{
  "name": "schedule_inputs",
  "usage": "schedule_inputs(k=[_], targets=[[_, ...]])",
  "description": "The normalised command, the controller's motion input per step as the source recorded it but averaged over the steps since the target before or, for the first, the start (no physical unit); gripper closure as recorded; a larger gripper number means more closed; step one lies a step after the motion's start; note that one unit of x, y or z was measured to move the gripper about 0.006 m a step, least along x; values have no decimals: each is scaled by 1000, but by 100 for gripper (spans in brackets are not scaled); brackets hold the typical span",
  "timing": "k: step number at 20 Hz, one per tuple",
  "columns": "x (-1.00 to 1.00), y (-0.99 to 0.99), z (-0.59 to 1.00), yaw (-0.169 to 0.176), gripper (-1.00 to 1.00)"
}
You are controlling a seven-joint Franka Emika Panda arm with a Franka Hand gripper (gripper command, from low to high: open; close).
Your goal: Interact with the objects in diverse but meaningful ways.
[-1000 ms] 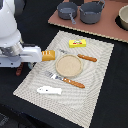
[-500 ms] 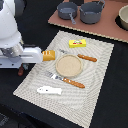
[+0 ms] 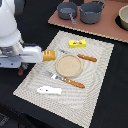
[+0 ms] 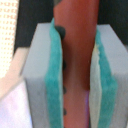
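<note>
The gripper has closed since the earlier frames; the arm holds its place at the mat's edge. The gripper (image 4: 75,65) is clenched on the red-brown sausage (image 4: 76,55), which stands lengthwise between the teal pads (image 4: 54,75), likely so it won't slip. No writing is legible.

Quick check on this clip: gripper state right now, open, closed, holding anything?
Gripper: closed on the red-brown sausage, clamped between both teal pads in the wrist view.

A black table (image 3: 112,95) carries a striped placemat (image 3: 97,75) and a brown board (image 3: 107,31).
</note>
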Motion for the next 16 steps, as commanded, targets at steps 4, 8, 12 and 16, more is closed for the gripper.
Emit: schedule_inputs(k=[4, 8, 12, 16], targets=[[421, 767, 1000, 11, 100], [579, 770, 953, 0, 100], [534, 734, 827, 1, 100], [487, 729, 742, 7, 100]])
